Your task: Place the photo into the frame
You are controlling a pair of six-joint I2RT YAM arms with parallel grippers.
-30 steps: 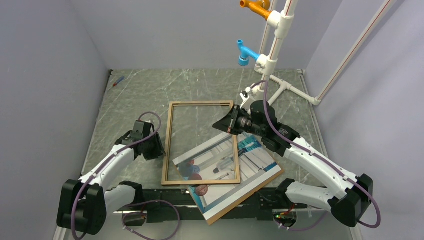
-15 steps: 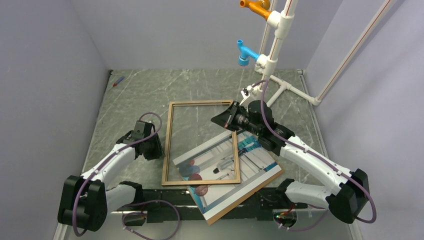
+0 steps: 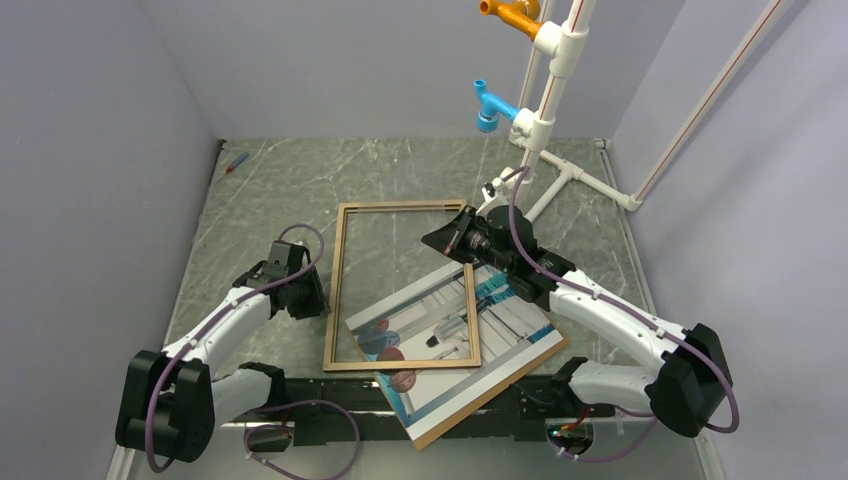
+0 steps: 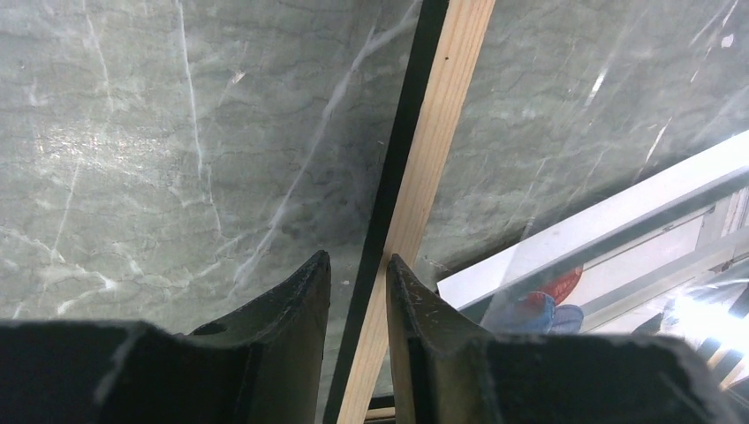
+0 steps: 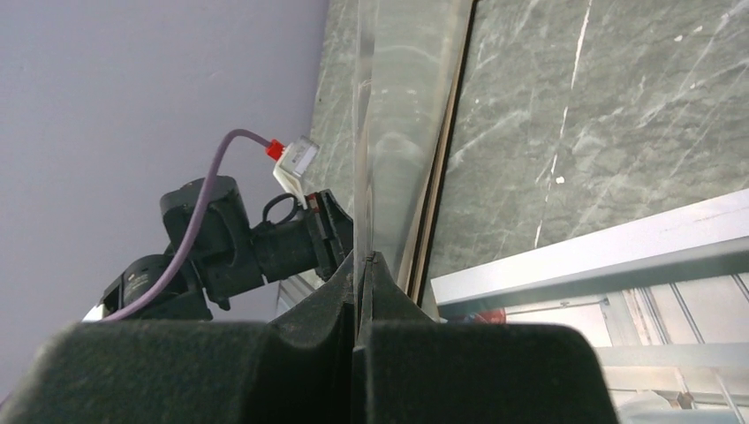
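Wooden frame [image 4: 442,115] inside (left) end effector [image 4: 358,261]

Grey walls [image 3: 100,150] — green marbled tabletop [image 3: 290,190] below.

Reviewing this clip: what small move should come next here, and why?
Probably close the left gripper firmly on the frame rail it straddles, to steady it. The right gripper is shut on the clear sheet at the frame's far right corner, and the frame partly overlies the photo, so lifting the sheet out likely needs the frame pinned first.
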